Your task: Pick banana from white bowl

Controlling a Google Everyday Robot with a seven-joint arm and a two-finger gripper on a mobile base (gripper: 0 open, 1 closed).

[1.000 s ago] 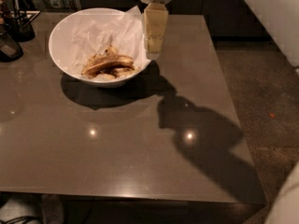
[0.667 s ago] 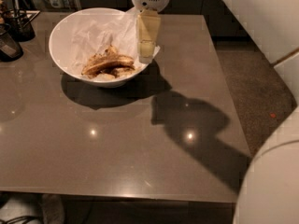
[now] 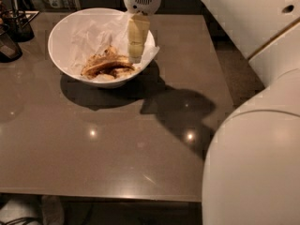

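Table (image 3: 140, 163) bears white bowl (image 3: 55, 55); banana (image 3: 107, 65) lies on bowl's floor, long axis left-right, just left of my gripper (image 3: 135, 55) over bowl's right side, grip state I cannot tell.

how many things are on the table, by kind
white bowl: 1
banana: 1
crumpled paper: 1
dark containers: 2
total: 5
gripper: 1, uncounted, hanging over the bowl's right side

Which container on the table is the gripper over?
The white bowl: the gripper hangs over its right side; the dark containers sit far left.
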